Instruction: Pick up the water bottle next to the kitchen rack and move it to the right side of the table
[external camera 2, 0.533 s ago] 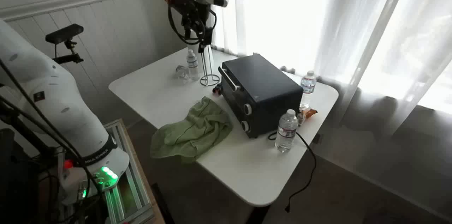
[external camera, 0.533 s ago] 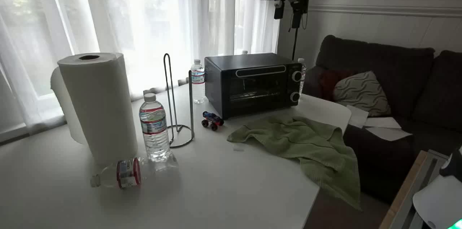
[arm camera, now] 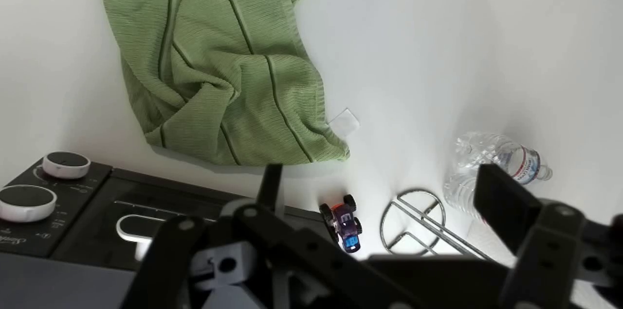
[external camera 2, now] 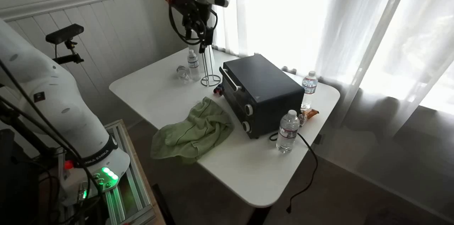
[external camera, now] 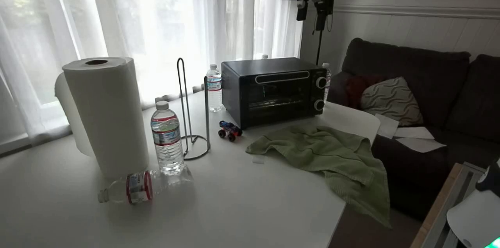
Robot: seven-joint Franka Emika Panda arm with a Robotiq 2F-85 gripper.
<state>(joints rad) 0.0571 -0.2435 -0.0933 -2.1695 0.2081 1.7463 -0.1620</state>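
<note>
The water bottle (external camera: 167,142), clear and ribbed with a white cap, stands upright on the light table (external camera: 250,205) beside the kitchen rack (external camera: 207,113), a thin silver wire stand. Both also show in an exterior view, the bottle (external camera 2: 193,65) left of the rack (external camera 2: 210,84). My gripper (external camera 2: 197,43) hangs well above the tabletop near the rack; it also shows in an exterior view (external camera: 311,23). In the wrist view the gripper (arm camera: 382,172) is open and empty. The rack's ring (arm camera: 382,225) shows between the fingers. The bottle (arm camera: 458,194) is partly hidden by the right finger.
A red-banded clear bottle (external camera: 138,188) lies at the water bottle's foot. A paper towel roll (external camera: 109,119) stands behind. A toy truck (arm camera: 343,224), black toaster oven (external camera 2: 262,79) and green towel (external camera 2: 195,131) are nearby. Three more bottles (external camera 2: 288,133) (external camera 2: 309,88) stand by the oven.
</note>
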